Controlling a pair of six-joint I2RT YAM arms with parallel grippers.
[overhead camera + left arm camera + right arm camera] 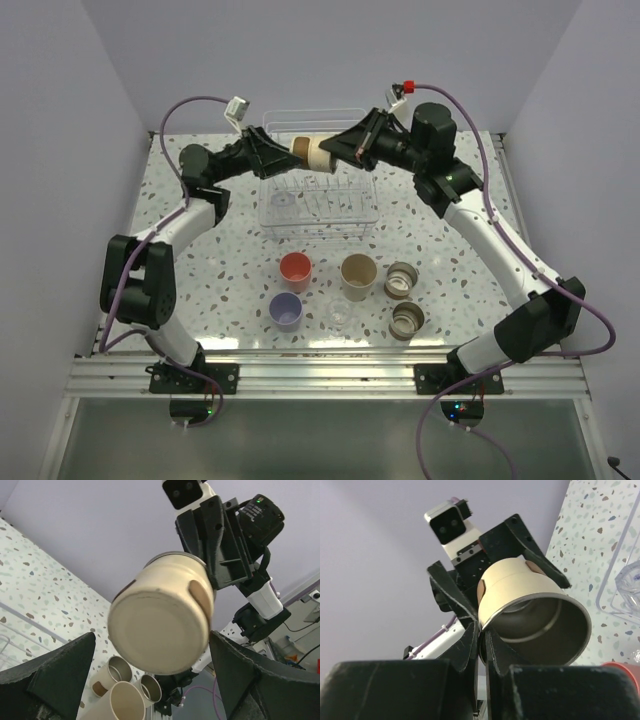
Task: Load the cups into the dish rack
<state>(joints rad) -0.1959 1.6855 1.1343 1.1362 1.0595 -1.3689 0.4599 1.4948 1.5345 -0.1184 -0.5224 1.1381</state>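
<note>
The worktop (240, 270) is white with a terrazzo speckle. Plain pale lavender walls (300, 50) close it in at the far edge and on both sides, and an aluminium rail (320, 375) runs along its near edge.

The dish rack (320, 215) stands toward the middle of the far edge. What looks like a clear glass cup (285, 200) sits in its left part.

Above the rack's far side the two arms meet around a tan brown-patched cup (312, 152), which is held on its side in the air. The right gripper (342, 146) has its fingers (470, 645) pinched tight on the cup's rim. The left gripper (290, 150) is spread wide, with one finger on each side of the cup's base and a gap showing only on the left side in the left wrist view.

The other cups stand toward the near edge:
- a coral-red cup (295, 268)
- a lavender cup (286, 310)
- a second clear glass cup (338, 315)
- a larger beige cup (357, 275)
- two more tan cups (401, 281), one behind the other, to the right of the beige one
</note>
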